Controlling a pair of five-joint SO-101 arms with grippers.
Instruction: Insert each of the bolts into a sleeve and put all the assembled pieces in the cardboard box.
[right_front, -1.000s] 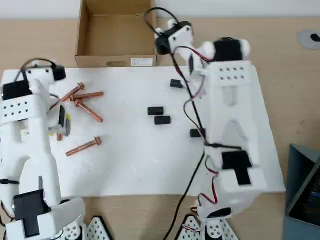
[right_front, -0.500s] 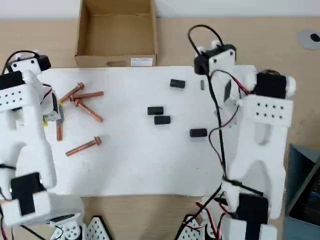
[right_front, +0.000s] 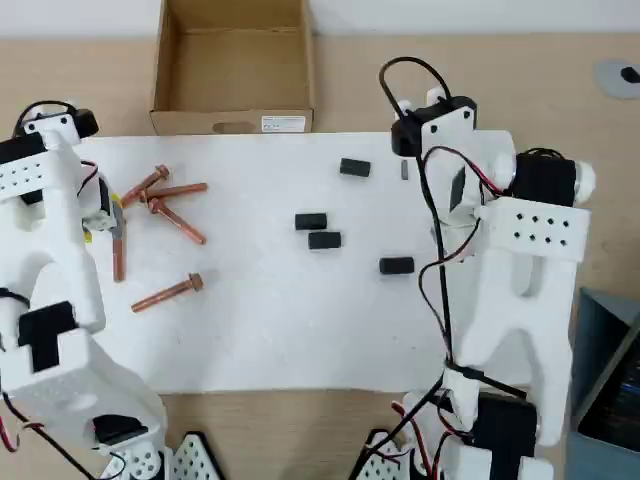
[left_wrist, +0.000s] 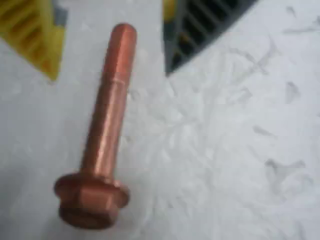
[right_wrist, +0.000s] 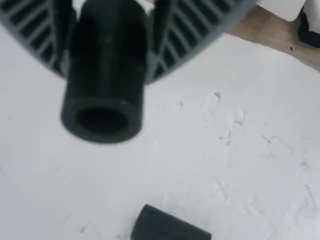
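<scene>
My left gripper (right_front: 112, 218) (left_wrist: 110, 47) hangs open at the white mat's left edge. The tip of a copper bolt (left_wrist: 102, 135) (right_front: 118, 258) lies loose on the mat between its yellow and dark fingers. Several more bolts (right_front: 170, 200) are scattered just to the right, and one bolt (right_front: 168, 292) lies nearer the front. My right gripper (right_front: 405, 168) (right_wrist: 107, 50) is shut on a black sleeve (right_wrist: 102, 95), held just above the mat's far right part. Three loose sleeves (right_front: 311, 221) (right_front: 324, 240) (right_front: 396, 265) lie mid-mat, with another sleeve (right_front: 354, 167) (right_wrist: 167, 227) close to the right gripper.
The open cardboard box (right_front: 232, 120) stands behind the mat's far edge, left of centre. The white mat (right_front: 280, 330) is bare along its front edge. A dark bin (right_front: 610, 370) sits at the right edge of the table.
The right arm has swung back from the box's right corner to the mat's far right. The left arm has drawn leftward, uncovering the bolt below its gripper.
</scene>
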